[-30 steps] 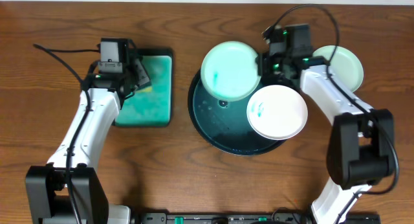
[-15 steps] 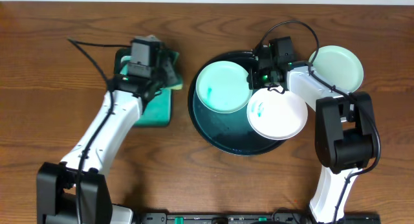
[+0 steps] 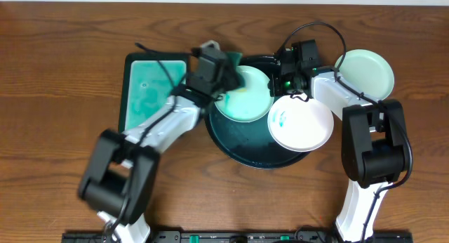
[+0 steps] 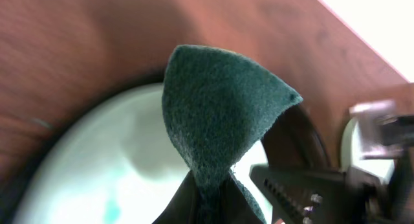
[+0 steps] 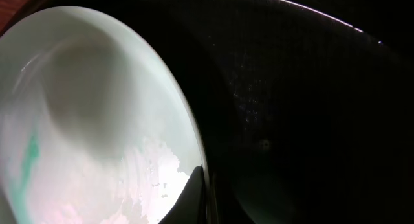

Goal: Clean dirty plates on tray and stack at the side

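My left gripper (image 3: 223, 73) is shut on a dark green sponge (image 3: 231, 60) and holds it over the far edge of a pale mint plate (image 3: 245, 99). In the left wrist view the folded sponge (image 4: 220, 114) hangs just above that plate (image 4: 116, 159). My right gripper (image 3: 278, 83) is shut on the plate's right rim; the right wrist view shows a finger (image 5: 194, 191) on the rim of the plate (image 5: 97, 120), which has a teal smear. The plate sits over the black tray (image 3: 242, 148). A white plate (image 3: 300, 121) with a teal smear lies on the tray's right side.
A third pale mint plate (image 3: 365, 71) lies on the table right of the tray. The rectangular teal sponge tray (image 3: 154, 92) lies left of the black tray. My two arms are close together over the tray's far side.
My left arm has swung right from the teal sponge tray, carrying the sponge to the held plate. The right gripper brought the plate down over the tray and now holds still.
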Controlling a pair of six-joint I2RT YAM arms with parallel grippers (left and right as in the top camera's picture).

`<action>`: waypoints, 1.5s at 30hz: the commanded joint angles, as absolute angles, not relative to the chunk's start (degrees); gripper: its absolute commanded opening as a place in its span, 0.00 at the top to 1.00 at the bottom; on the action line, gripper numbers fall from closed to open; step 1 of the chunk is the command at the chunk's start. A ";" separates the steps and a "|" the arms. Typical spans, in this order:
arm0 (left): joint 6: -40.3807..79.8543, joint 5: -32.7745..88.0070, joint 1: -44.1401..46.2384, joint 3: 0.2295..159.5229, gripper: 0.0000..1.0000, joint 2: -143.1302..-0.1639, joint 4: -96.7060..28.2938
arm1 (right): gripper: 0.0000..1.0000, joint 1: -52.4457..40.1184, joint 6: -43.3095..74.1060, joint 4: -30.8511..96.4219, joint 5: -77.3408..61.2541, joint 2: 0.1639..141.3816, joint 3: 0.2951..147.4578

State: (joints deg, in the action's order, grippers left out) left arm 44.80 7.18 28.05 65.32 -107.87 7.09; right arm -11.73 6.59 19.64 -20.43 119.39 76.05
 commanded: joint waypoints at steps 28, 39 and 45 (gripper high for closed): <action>32.60 -14.00 23.92 65.01 0.93 -109.34 -2.74 | 0.99 -12.10 7.22 22.61 -16.64 120.46 76.05; 39.72 14.35 26.30 64.99 0.93 -108.03 0.93 | 0.99 -12.10 7.25 22.28 -16.56 120.46 76.05; 39.59 14.04 29.71 64.99 0.93 -111.72 1.83 | 0.99 -12.10 7.25 22.09 -16.53 120.46 76.05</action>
